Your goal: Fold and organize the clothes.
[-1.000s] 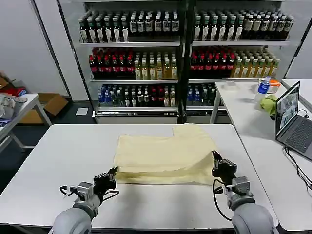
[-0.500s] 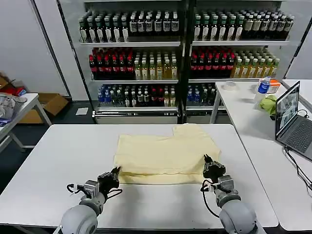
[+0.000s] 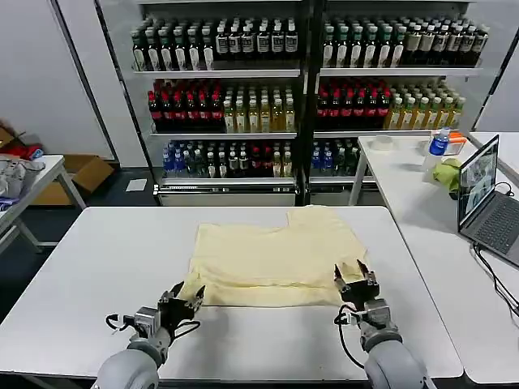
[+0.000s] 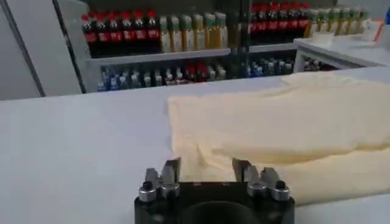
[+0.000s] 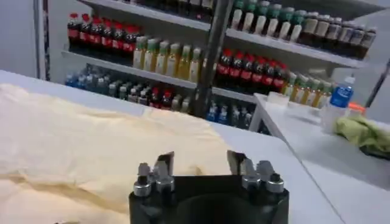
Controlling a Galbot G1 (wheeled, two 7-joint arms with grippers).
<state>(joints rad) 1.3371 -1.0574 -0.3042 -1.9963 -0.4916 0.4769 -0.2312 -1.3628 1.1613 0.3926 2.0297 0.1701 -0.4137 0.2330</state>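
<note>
**A:** Where are the two end effectors?

**B:** The left end effector (image 3: 185,295) sits low over the near-left corner of the T-shirt (image 3: 276,255), fingers spread, the tips at the cloth's front edge. In the left wrist view the left end effector (image 4: 207,170) has its two fingers apart with the cream fabric lying between and just beyond them. I cannot tell whether they touch it.

**A:** And the right one?

**B:** The right end effector (image 3: 356,276) is at the near-right corner of the shirt, also spread. From its own wrist camera the right end effector (image 5: 200,161) shows an open gap between the fingers, with the T-shirt (image 5: 73,146) spread out ahead.

**A:** How does the garment lie?

**B:** Folded into a rough rectangle in the middle of the white bench (image 3: 97,267), a doubled layer along its front edge and one part reaching back toward the far side.

**A:** Anything around it?

**B:** A second bench to the right carries a laptop (image 3: 485,203), a lime-green cloth (image 3: 447,173) and a bottle with a blue cap (image 3: 439,144). Shelves of drink bottles (image 3: 243,105) stand behind.
</note>
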